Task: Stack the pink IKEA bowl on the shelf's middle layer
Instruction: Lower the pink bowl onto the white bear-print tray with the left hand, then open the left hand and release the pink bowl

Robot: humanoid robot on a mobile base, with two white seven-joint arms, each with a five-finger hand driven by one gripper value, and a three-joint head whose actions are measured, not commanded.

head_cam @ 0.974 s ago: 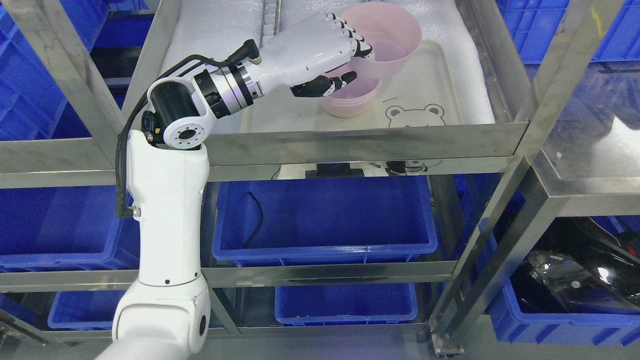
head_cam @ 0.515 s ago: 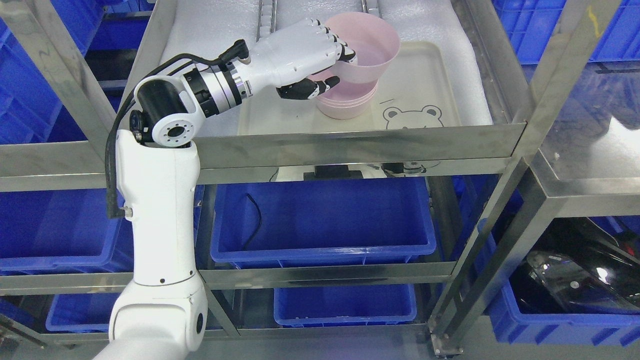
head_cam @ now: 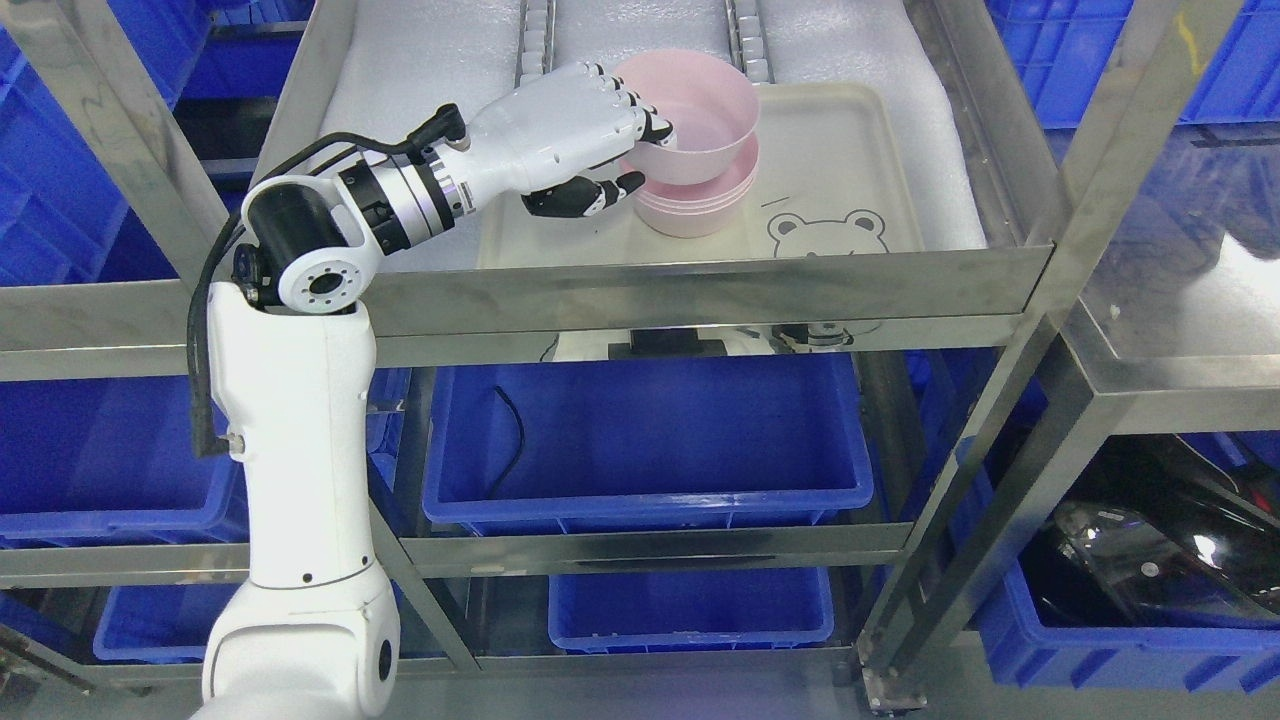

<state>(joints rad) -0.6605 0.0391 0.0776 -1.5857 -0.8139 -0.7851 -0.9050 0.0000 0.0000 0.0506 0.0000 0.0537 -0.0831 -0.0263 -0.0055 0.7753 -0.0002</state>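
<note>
1. The left hand (head_cam: 585, 135) reached into the steel shelf (head_cam: 700, 285) from the lower left, its fingers (head_cam: 640, 110) hooked over the near-left rim of the top bowl (head_cam: 700, 115) and its thumb (head_cam: 600, 192) apart below, against or just off the outer wall. The grip looked closed on the rim, though the view did not show how firmly.

2. The top bowl was held, mouth up, just above the lower bowls (head_cam: 700, 210), all pink. The lower bowls stood on a cream tray (head_cam: 850, 170) with a bear drawing, just right of the fingertips.

3. The bowl lay directly beyond the fingers, away from the wrist. Round, it had no long axis to align; its rim looked tilted and well above the rim beneath.

4. The stacking appeared not yet finished. The next move would probably be to lower the bowl into the stack, spread the fingers and draw the hand back to the left without dragging the rim.

5. The risk: a fingertip catching inside the lip on release could tilt or lift the bowl out of its seat.

6. The right arm was not in view, so the left hand was the only one near.
</note>
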